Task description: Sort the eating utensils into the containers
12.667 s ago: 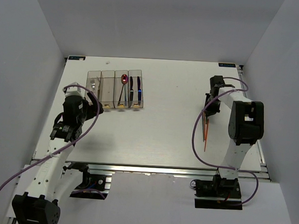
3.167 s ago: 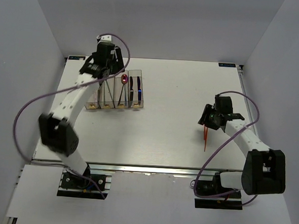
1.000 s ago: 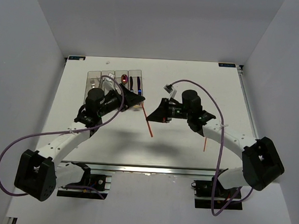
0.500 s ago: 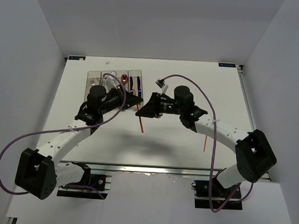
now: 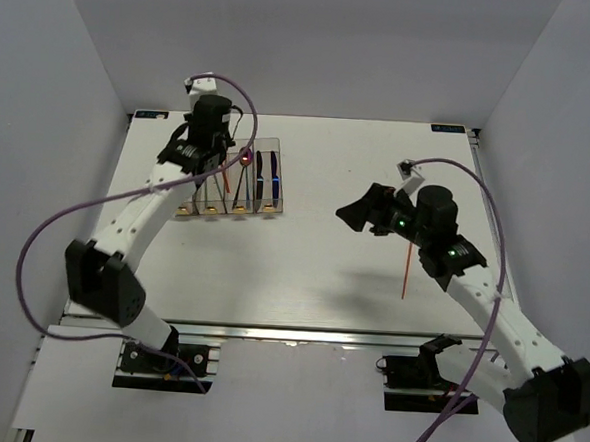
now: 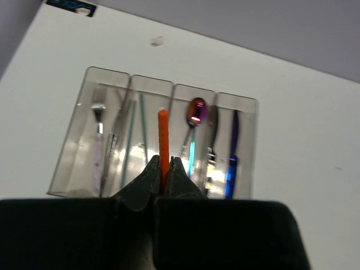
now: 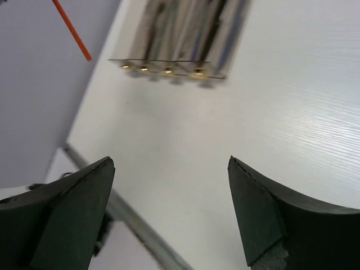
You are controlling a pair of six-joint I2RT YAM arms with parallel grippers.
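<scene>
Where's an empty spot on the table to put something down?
The table is bare in the middle, between the bins and the right hand, and along the near edge. Crowded at the bins, where the left hand holds an orange chopstick, and by the loose chopstick.

The bins (image 6: 70,169) are clear glossy plastic, the table (image 7: 270,112) matt and grained.

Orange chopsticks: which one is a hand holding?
The chopstick pinched in the left hand above the bins; the other lies loose on the table.
</scene>
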